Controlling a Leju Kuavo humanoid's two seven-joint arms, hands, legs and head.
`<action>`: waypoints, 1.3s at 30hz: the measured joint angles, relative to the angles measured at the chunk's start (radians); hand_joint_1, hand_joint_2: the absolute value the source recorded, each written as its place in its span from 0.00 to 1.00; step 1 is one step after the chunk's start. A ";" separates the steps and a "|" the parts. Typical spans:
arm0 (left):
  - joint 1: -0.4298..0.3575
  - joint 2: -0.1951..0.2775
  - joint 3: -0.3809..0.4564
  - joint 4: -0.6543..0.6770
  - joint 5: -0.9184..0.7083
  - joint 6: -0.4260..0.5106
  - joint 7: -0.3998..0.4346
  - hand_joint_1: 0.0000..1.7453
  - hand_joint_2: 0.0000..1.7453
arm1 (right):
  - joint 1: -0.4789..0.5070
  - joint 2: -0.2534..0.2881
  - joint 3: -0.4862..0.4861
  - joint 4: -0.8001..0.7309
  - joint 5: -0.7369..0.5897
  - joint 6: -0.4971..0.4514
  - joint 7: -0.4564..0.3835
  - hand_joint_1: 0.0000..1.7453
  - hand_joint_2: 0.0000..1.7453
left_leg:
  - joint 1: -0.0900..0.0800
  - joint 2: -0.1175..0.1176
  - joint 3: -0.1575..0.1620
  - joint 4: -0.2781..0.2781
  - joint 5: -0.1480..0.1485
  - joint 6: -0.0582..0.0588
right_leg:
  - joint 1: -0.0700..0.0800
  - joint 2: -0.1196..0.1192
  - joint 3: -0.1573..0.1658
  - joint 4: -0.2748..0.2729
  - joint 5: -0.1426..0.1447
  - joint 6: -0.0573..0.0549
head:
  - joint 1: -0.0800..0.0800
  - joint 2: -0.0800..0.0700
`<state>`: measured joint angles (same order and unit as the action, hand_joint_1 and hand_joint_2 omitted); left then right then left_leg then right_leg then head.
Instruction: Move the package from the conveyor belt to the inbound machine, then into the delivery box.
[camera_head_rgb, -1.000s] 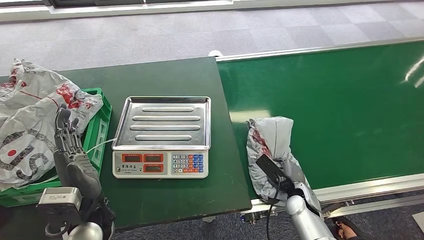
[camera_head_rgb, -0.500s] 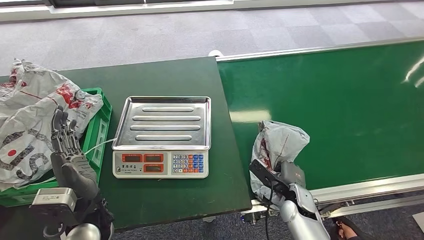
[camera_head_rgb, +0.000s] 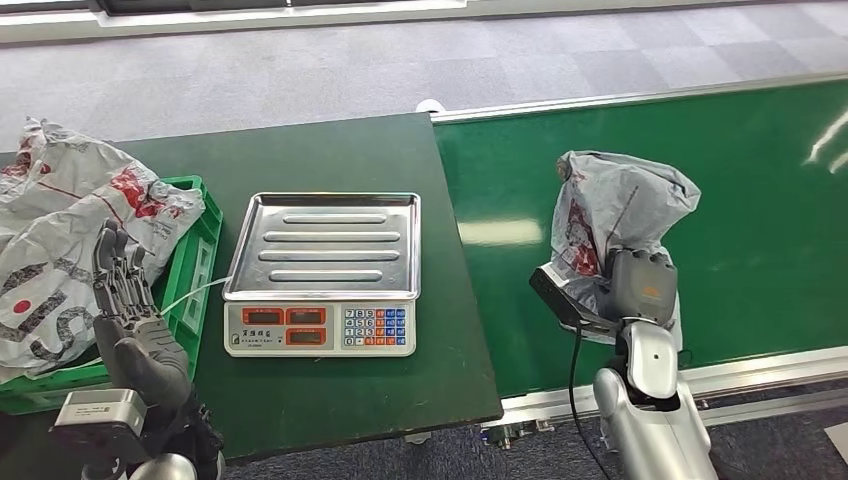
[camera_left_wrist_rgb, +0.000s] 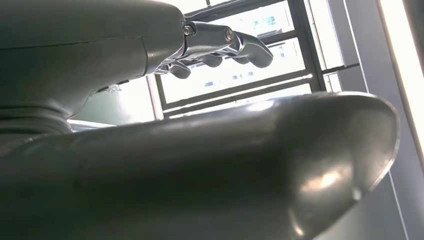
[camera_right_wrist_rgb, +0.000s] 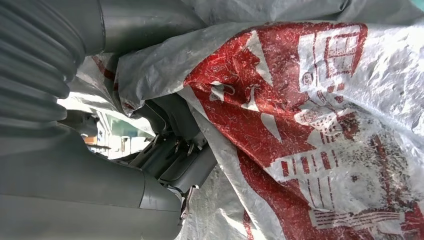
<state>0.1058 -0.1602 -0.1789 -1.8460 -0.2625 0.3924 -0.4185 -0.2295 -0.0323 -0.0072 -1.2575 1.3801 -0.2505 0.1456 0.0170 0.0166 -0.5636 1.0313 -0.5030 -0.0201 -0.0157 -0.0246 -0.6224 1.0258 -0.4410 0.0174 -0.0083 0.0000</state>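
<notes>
A grey plastic package (camera_head_rgb: 612, 208) with red print is lifted above the green conveyor belt (camera_head_rgb: 740, 180), and my right hand (camera_head_rgb: 632, 290) grips it from below. Up close, the crinkled package (camera_right_wrist_rgb: 310, 125) wraps over the dark fingers (camera_right_wrist_rgb: 170, 145). The weighing scale (camera_head_rgb: 325, 270), with a bare steel tray, stands on the dark green table (camera_head_rgb: 330, 400) left of the belt. My left hand (camera_head_rgb: 130, 300) is held upright near the table's front left, its fingers (camera_left_wrist_rgb: 225, 45) apart and holding nothing.
A green crate (camera_head_rgb: 195, 265) at the table's left holds several grey and red printed bags (camera_head_rgb: 60, 240) that spill over its rim. The belt's metal front rail (camera_head_rgb: 700, 385) runs below my right arm. Grey carpet floor lies beyond.
My right hand has raised the package off the belt and carried it up and to the right. My left hand has drifted slightly left and lower.
</notes>
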 joint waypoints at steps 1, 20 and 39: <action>0.000 0.000 0.000 0.000 0.001 0.000 0.000 0.00 0.00 | 0.000 -0.001 0.000 -0.008 0.005 -0.009 -0.002 1.00 1.00 | 0.000 0.000 0.000 0.000 0.000 0.000 | 0.000 0.000 0.000 0.000 0.000 0.000 | 0.000 0.000; -0.052 -0.027 -0.021 0.082 0.087 0.130 -0.036 0.00 0.00 | -0.389 0.123 0.400 0.109 -0.177 -0.190 -0.265 1.00 1.00 | 0.002 0.002 0.000 0.000 0.003 -0.004 | 0.002 0.002 -0.003 0.003 0.002 -0.002 | 0.000 0.000; -0.147 -0.019 -0.051 0.170 0.088 0.039 -0.012 0.00 0.00 | -0.466 0.260 0.330 0.523 -0.832 0.123 -0.611 1.00 1.00 | 0.002 0.001 -0.001 0.000 0.003 -0.005 | 0.002 0.002 -0.004 0.003 0.002 -0.004 | 0.000 0.000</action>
<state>-0.0414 -0.1793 -0.2304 -1.6762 -0.1747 0.4314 -0.4304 -0.6959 0.2279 0.3229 -0.7347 0.5484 -0.1271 -0.4656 0.0189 0.0175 -0.5645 1.0311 -0.4996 -0.0246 -0.0140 -0.0229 -0.6266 1.0290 -0.4386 0.0137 -0.0084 0.0000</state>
